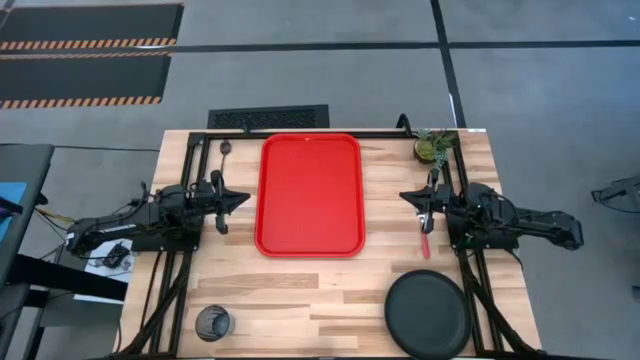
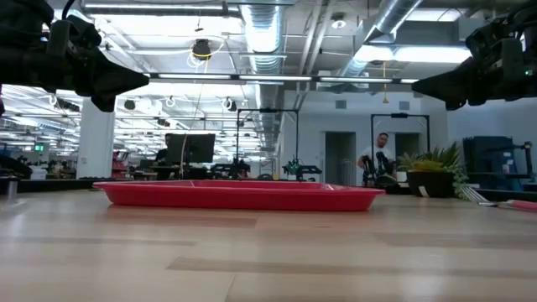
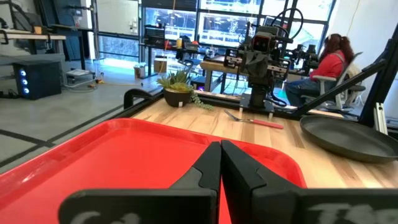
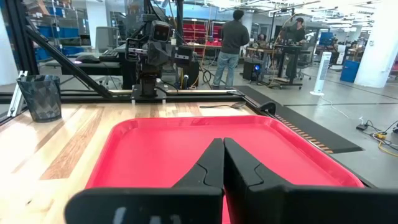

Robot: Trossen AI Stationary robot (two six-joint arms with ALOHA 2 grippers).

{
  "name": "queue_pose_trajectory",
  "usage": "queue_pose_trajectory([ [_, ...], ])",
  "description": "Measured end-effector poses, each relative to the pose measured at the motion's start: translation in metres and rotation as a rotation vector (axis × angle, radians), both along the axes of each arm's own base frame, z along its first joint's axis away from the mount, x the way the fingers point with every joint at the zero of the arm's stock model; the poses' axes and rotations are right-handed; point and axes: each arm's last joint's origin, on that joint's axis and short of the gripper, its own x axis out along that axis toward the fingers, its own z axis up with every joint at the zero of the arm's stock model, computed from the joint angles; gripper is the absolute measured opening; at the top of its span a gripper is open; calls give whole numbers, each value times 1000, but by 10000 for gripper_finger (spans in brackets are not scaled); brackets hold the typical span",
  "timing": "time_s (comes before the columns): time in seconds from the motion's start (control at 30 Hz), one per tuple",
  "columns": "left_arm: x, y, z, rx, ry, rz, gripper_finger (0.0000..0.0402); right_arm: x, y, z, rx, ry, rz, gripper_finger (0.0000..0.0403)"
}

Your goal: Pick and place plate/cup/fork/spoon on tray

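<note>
Fingers of both grippers, left [image 1: 243, 199] and right [image 1: 404, 195], are pressed together on nothing, tips facing across the tray [image 1: 309, 194] between them. Behind the right fingers lie the plate [image 1: 428, 314] and fork [image 1: 426, 238]; behind the left, cup [image 1: 212, 322] and spoon [image 1: 226, 152].

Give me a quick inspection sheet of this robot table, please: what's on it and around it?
Surface: pale wooden table, dark frame.
Job's things: big red rectangular plastic tray at centre, nothing on it; round matte black plate and dark-tinted tumbler cup at one edge; red-handled fork under the right arm; thin dark spoon beside the tray.
Clutter: small green potted plant at a corner.
Grippers: left gripper and right gripper shut, flanking the tray.
Cables: along both arms.
Surroundings: grey floor, striped mats; people at distant benches.
</note>
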Motion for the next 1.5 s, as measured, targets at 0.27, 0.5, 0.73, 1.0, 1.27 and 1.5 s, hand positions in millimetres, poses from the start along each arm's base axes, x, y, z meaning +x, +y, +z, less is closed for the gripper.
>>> queue_pose_trajectory([
  [0.27,0,0,0,0,0,0,0,0,0,0,0,0,0,16],
  [0.5,0,0,2,-22,-28,0,0,0,0,0,0,0,0,16],
  [0.73,-1,0,3,-71,-18,-5,0,0,0,0,0,0,0,16],
  [1.0,-1,1,6,-114,-58,25,0,0,0,0,0,0,0,16],
  [1.27,7,-1,8,-122,-34,-84,0,0,0,0,0,0,0,16],
  [1.5,28,6,23,-181,157,-19,0,0,0,0,0,0,0,16],
])
